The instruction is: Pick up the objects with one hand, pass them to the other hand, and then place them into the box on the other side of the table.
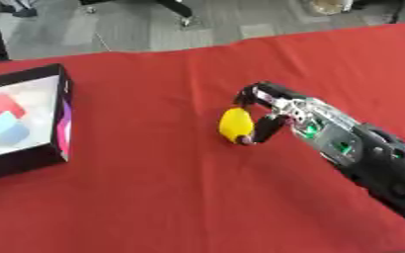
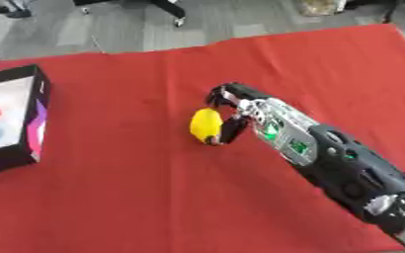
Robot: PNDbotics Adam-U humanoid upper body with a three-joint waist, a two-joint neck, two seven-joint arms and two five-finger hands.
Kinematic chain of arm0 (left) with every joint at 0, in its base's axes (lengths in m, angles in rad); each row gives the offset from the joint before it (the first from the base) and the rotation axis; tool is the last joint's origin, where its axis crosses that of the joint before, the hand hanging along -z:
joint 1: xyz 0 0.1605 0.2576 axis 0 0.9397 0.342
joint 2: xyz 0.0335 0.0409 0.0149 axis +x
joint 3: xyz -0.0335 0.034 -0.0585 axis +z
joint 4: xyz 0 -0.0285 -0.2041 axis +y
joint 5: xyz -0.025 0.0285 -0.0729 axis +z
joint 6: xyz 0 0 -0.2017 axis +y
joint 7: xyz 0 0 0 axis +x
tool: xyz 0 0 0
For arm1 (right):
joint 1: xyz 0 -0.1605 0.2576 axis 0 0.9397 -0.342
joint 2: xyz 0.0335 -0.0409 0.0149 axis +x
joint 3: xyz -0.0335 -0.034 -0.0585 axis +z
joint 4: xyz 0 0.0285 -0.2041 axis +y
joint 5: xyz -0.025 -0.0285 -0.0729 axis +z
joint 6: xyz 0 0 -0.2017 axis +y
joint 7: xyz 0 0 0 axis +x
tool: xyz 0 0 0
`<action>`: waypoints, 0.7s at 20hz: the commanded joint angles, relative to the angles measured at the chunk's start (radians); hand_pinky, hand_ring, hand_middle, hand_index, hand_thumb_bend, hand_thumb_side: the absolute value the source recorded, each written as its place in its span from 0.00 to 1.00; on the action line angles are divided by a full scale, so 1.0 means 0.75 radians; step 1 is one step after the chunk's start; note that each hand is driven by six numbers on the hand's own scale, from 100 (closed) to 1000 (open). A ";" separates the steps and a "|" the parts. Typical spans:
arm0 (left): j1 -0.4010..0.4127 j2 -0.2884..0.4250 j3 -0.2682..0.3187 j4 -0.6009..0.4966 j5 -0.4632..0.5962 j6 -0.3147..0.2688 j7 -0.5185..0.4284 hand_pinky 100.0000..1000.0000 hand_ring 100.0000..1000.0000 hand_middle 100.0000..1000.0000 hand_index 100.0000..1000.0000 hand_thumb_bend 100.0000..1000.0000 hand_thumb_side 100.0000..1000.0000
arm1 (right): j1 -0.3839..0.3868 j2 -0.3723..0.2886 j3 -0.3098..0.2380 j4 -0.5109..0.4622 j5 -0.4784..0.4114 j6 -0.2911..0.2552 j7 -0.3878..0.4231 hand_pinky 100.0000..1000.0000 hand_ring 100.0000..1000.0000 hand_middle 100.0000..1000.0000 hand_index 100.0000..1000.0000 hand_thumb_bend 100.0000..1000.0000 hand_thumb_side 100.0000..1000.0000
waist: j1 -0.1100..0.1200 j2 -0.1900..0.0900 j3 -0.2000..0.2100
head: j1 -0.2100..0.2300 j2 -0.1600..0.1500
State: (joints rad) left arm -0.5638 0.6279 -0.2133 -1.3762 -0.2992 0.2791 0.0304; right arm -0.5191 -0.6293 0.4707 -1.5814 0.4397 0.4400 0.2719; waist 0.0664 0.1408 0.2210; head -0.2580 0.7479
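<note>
My right hand [image 1: 271, 111] is curled on the yellow obj [image 1: 235, 124], mid counter [image 1: 171, 197]. Risk: round shape, could slip out during handoff. Left hand not in view; box [image 1: 33, 158] far left.

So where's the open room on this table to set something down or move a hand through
Bare red cloth spans between the black box on the left and the right hand curled round the yellow object, and along the near edge. Crowded: inside the box, holding red and blue pieces.
</note>
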 commanded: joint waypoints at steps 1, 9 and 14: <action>-0.024 0.024 0.015 -0.010 0.008 0.002 0.007 0.80 0.66 0.65 0.76 0.26 0.47 | -0.020 -0.015 -0.007 -0.009 -0.019 -0.002 -0.016 0.81 0.75 0.53 0.65 0.42 0.00 | 0.015 0.007 0.003 | -0.001 -0.009; -0.020 0.028 0.017 -0.010 0.009 0.002 0.009 0.80 0.66 0.65 0.76 0.25 0.47 | -0.012 -0.026 -0.017 -0.068 -0.102 0.024 -0.068 0.78 0.71 0.41 0.53 0.30 0.00 | 0.012 -0.001 -0.001 | 0.000 -0.004; -0.020 0.036 0.017 -0.014 0.008 0.001 0.008 0.80 0.65 0.65 0.76 0.25 0.47 | -0.003 -0.042 -0.033 -0.142 -0.164 0.062 -0.088 0.77 0.70 0.40 0.52 0.30 0.00 | 0.010 -0.011 -0.005 | 0.002 -0.004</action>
State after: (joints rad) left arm -0.5638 0.6229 -0.2132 -1.3762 -0.2958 0.2807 0.0336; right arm -0.5092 -0.6309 0.4631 -1.6553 0.3299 0.4787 0.2112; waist 0.0664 0.1416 0.2164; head -0.2579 0.7466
